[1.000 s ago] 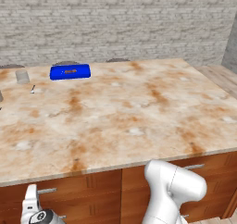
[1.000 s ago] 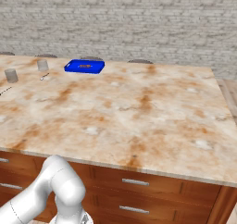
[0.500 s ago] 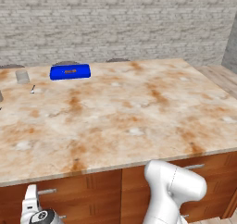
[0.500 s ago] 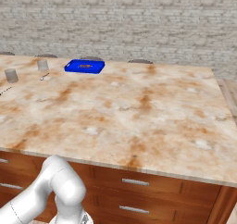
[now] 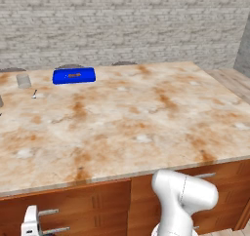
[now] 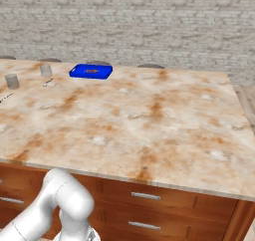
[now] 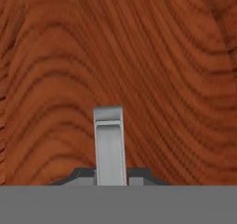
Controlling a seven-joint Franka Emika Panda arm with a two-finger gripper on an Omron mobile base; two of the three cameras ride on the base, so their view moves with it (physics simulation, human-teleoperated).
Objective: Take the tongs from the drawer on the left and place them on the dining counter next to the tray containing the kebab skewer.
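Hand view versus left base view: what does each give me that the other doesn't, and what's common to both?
Hand view: a close look at the wood grain of the drawer front, with the tool shut on its silver bar handle. Left base view: the dining counter, with the blue tray holding the kebab skewer toward its far left corner, and a grey cup and a tiny silver utensil nearby. Both: reddish-brown wood fronts and silver bar handles.
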